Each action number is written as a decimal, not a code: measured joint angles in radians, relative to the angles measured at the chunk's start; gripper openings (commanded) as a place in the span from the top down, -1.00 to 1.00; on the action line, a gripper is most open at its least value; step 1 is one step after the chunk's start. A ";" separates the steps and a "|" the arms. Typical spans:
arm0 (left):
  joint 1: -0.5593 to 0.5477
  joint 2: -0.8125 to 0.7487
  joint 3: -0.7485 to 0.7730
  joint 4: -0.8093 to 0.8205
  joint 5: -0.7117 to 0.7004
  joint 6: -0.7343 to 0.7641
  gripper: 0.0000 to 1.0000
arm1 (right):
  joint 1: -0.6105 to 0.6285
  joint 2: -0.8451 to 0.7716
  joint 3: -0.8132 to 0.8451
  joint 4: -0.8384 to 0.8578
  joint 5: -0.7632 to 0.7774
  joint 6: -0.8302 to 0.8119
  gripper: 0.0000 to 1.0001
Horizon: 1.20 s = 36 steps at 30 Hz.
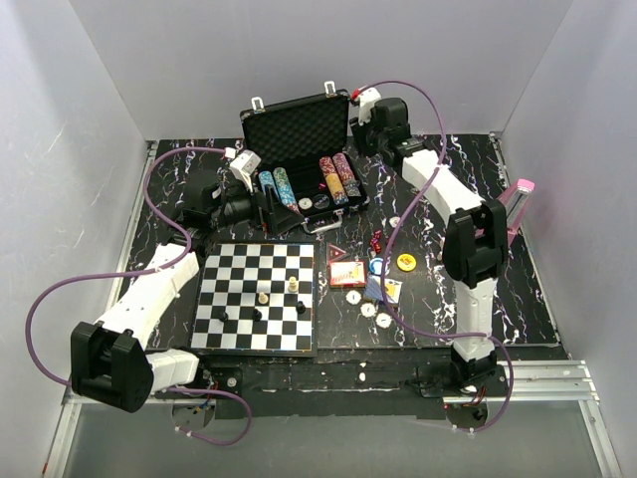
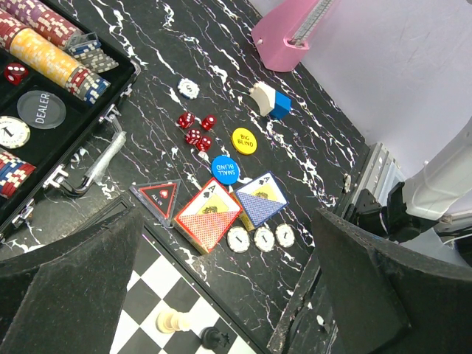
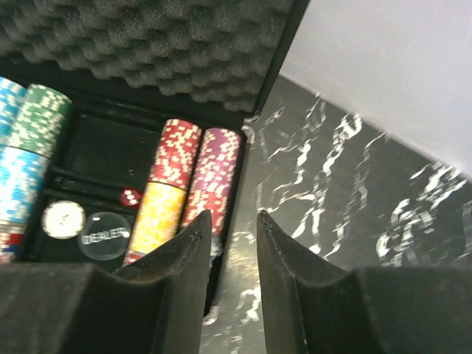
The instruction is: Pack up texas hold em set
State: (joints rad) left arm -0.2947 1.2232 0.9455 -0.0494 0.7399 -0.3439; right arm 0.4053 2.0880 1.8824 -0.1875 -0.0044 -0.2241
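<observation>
1. Briefcase [image 1: 299, 134] sat open at far centre of table [image 1: 528, 299], lid upright w/ foam lining showing. Chip rows [image 1: 338, 179] filled its L and R slots; dealer button [image 2: 40, 109] and single die [image 2: 16, 72] lay inside.
2. Loose on table, near-right of case: red dice [image 2: 195, 131], yellow button [image 2: 244, 140], blue button [image 2: 225, 169], red deck [image 2: 206, 217], blue deck [image 2: 262, 200], three white chips [image 2: 263, 237].
3. L gripper [image 2: 228, 221]: fingers wide apart, empty, hung between case and chessboard [image 1: 257, 297].
4. R gripper [image 3: 231, 221]: fingers a narrow gap apart, nothing between, over case's right wall beside purple chip row [image 3: 214, 173].
5. Pink metronome [image 1: 518, 204] stood at far right.
</observation>
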 measured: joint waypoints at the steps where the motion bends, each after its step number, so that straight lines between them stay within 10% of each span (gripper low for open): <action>1: 0.000 0.000 0.000 0.000 0.000 0.000 -0.96 | -0.005 0.000 0.008 -0.010 -0.007 0.057 0.35; 14: 0.000 0.000 0.000 0.001 0.000 -0.001 -0.96 | -0.018 0.067 0.009 -0.262 -0.108 0.455 0.62; 36: 0.000 0.000 0.000 0.000 0.000 -0.006 -0.96 | -0.026 0.262 0.190 -0.350 -0.050 0.515 0.62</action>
State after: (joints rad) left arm -0.2947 1.2232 0.9455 -0.0490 0.7403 -0.3496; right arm 0.3794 2.3501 2.0720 -0.5373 -0.0540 0.2913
